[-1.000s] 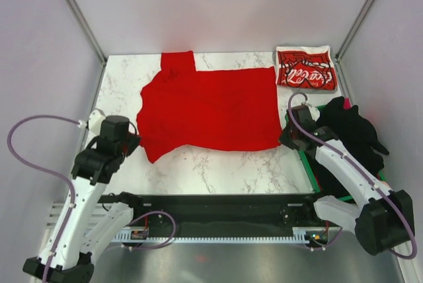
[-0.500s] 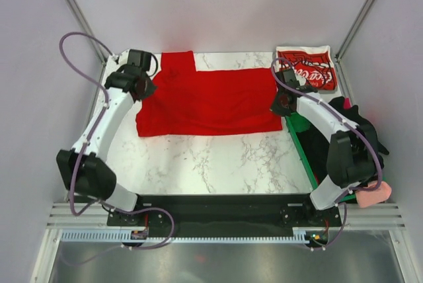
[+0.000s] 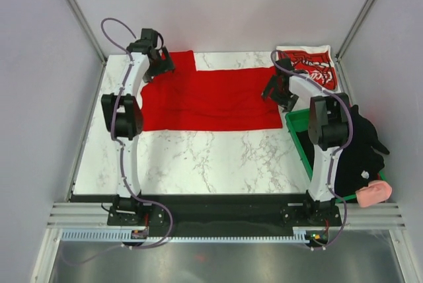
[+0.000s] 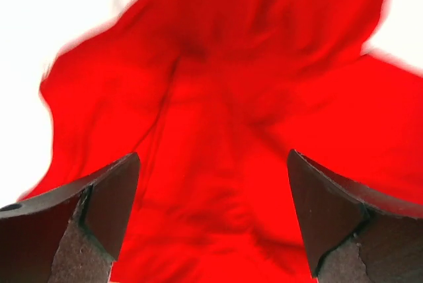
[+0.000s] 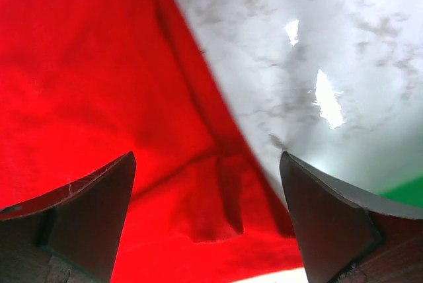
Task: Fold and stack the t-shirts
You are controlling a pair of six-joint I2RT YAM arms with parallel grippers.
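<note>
From above, the plain red t-shirt lies across the far bench, with the left tool at its far-left sleeve, the right tool at its right edge, and the folded Coca-Cola t-shirt in the far-right corner. The left wrist view shows jaws spread wide above rumpled red cloth, gripping nothing. The right wrist view shows jaws equally wide, empty, over the shirt's edge and bare marble.

Marble tbl w/ pale walls (metal posts).
</note>
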